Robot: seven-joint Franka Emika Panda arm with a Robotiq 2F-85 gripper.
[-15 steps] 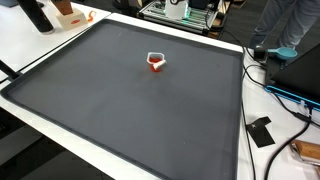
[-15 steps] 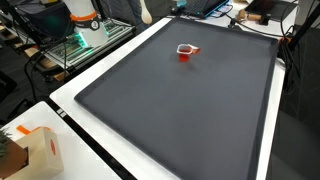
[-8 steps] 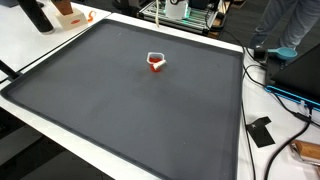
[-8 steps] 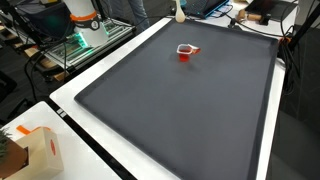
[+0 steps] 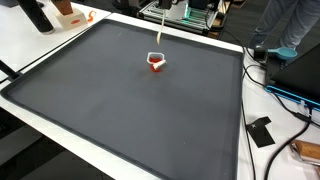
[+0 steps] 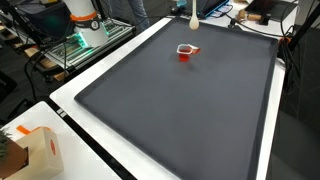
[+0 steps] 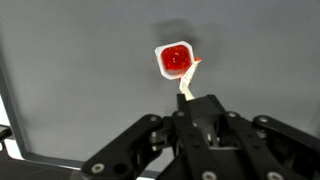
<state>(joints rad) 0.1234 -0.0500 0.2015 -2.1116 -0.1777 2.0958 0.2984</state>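
Observation:
A small red cup with a white rim stands on the dark mat, toward its far side; it also shows in the other exterior view. In the wrist view my gripper is shut on a pale wooden stick. The stick's tip is still short of the cup. In both exterior views only the stick shows, hanging above and just behind the cup. The gripper body is out of frame there.
The mat lies on a white table. A cardboard box stands at one corner. Cables and a black device lie beside the mat. An equipment rack and a person stand beyond the table edges.
The stick has come further into both exterior views and moved toward the cup. The cup has not moved.

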